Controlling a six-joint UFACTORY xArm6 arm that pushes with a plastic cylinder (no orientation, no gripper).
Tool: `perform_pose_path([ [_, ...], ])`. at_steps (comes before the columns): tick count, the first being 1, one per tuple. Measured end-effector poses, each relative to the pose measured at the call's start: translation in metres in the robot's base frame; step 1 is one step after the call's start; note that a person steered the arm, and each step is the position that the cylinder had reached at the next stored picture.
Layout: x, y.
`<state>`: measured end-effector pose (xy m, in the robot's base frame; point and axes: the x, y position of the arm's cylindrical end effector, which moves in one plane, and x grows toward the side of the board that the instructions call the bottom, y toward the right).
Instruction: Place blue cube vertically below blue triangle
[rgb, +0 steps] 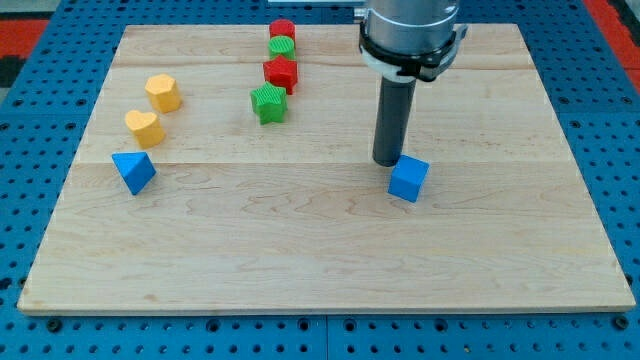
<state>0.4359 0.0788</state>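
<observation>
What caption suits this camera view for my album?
My tip touches the blue cube; the blue triangle waits far left.

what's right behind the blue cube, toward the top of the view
My tip stands just behind the blue cube, at its upper left corner, touching or nearly so. The rod hides the strip of wooden board directly behind itself.

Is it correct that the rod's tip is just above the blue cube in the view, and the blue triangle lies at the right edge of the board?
Not quite. The camera view shows the blue triangle at the board's left edge. My tip is indeed just above the blue cube.
</observation>
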Motion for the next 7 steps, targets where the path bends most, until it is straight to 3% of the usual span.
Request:
perform_pose_path([
  [1, 0.001, 0.037],
  [4, 0.069, 0.101],
  [5, 0.085, 0.067],
  [7, 0.084, -0.066],
])
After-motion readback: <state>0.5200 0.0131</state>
